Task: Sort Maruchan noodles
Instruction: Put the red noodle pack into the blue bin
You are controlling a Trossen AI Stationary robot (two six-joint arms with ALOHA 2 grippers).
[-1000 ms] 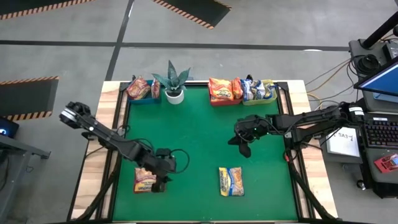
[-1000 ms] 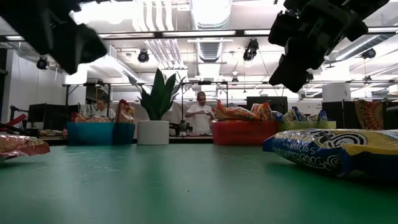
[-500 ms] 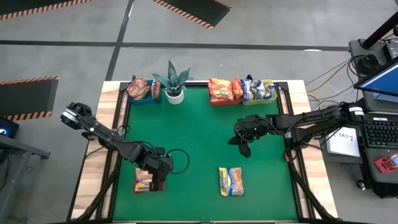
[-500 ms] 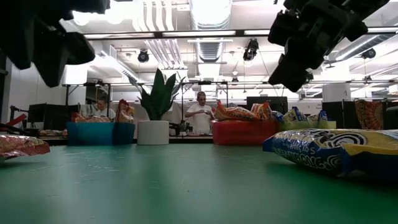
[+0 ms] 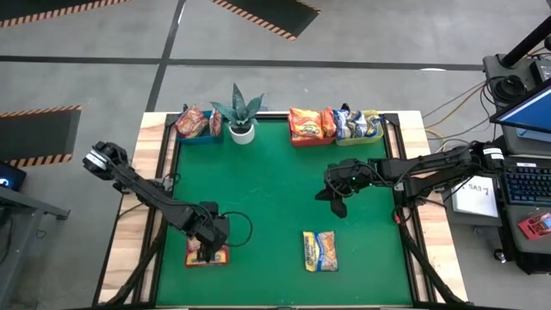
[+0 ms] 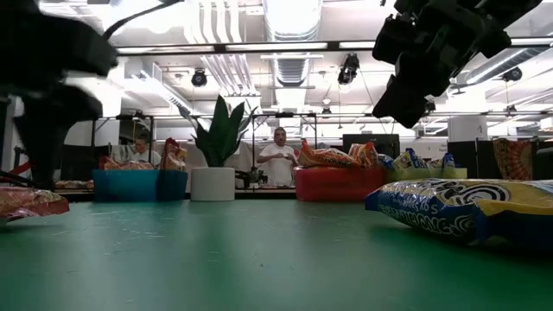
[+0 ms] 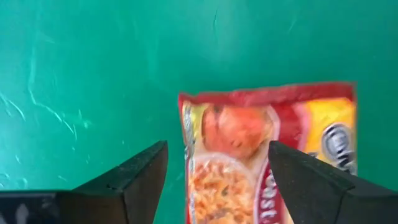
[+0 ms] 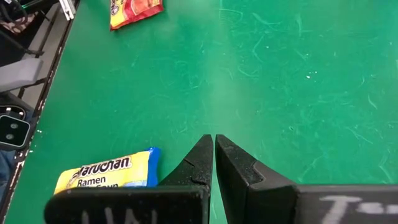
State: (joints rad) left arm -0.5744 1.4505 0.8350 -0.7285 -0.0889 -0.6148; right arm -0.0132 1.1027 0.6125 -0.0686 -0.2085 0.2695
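Green felt covers the worktop (image 5: 275, 172), framed by pale wood.

At the lower left of the high view, the left gripper (image 5: 205, 250) hangs directly over a red-and-yellow flat plastic ramen packet (image 5: 207, 256) lying on the green surface. Its jaws stand wide apart, holding nothing; in the left wrist view one dark finger is just off the packet's left edge and the other is over its face, without gripping it.

At the upper left, a blue plastic bin (image 5: 196, 135) holds maroon packets (image 5: 191, 120), and just right of it stands a small green plant in a white pot (image 5: 241, 116).

At lower centre, a blue-and-yellow ramen packet (image 5: 319, 251) lies flat, well apart from both grippers.

At top centre, a red plastic bin (image 5: 301, 140) holds orange packets (image 5: 311, 123), and touching it on the right a yellow-green bin (image 5: 376, 120) holds blue-and-yellow packets (image 5: 355, 124).

Right of centre, the right gripper (image 5: 334, 203) hovers above bare felt, its jaws pressed together on nothing, as the right wrist view (image 8: 214, 163) shows.

In the low view, a person in a white shirt (image 6: 278, 159) stands in the room behind the bins.
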